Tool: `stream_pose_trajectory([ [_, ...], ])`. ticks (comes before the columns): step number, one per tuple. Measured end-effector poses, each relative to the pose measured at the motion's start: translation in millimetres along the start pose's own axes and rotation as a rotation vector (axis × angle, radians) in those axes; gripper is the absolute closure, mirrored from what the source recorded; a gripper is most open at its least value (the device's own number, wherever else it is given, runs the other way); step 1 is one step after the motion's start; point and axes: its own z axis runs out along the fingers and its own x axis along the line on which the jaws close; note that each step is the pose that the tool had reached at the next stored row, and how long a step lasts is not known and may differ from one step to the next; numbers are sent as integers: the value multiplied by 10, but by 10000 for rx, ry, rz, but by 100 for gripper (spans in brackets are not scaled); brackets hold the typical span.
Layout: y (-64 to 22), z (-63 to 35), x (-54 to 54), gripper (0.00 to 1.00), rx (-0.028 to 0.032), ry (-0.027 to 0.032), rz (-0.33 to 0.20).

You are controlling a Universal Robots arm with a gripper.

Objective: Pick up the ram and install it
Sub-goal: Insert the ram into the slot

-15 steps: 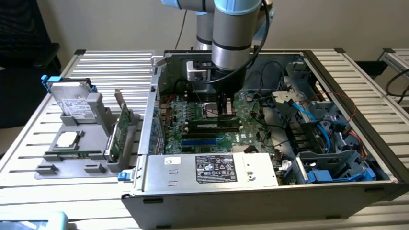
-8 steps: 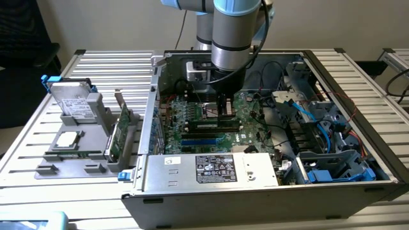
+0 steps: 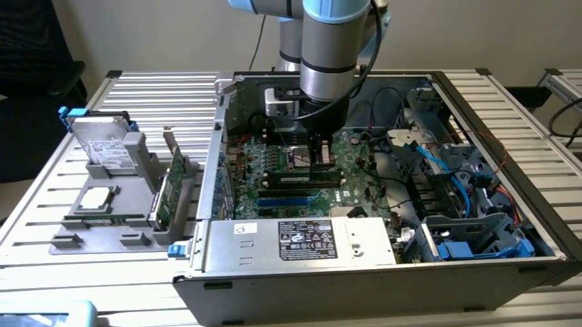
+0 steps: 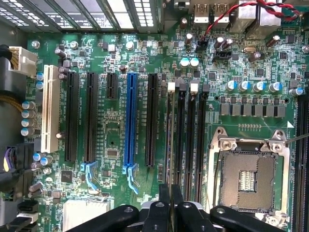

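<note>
Item: long, thin green circuit-board ram stick [image 4: 170, 140], seen edge-on and lined up with the outermost black memory slot on the green motherboard [image 4: 111, 140]. Whether it is seated cannot be told.
Location: inside the open grey metal computer case [image 3: 364, 293].
Black pincer [image 4: 170, 195]: closed on the ram's upper edge.
Also: grey parts tray [image 3: 100, 235] on the slatted metal surface [image 3: 155, 95], at 9 o'clock of the case in the exterior view.

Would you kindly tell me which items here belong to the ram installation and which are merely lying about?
Part of the job:
- the ram, gripped by the pincer
- the black memory slots on the motherboard

Lying about:
- the hard drive, processor and expansion card on the grey rack outside the case
- the power supply
</note>
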Motion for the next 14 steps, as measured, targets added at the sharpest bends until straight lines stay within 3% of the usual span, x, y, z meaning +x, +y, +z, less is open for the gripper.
stream_pose_trajectory([
  [6, 3, -5, 0, 85, 46, 0, 3],
  [7, 3, -13, 1, 79, 52, 0, 3],
  [8, 3, -28, 2, 79, 53, 1, 3],
  [14, 3, -241, 16, 79, 58, 1, 4],
])
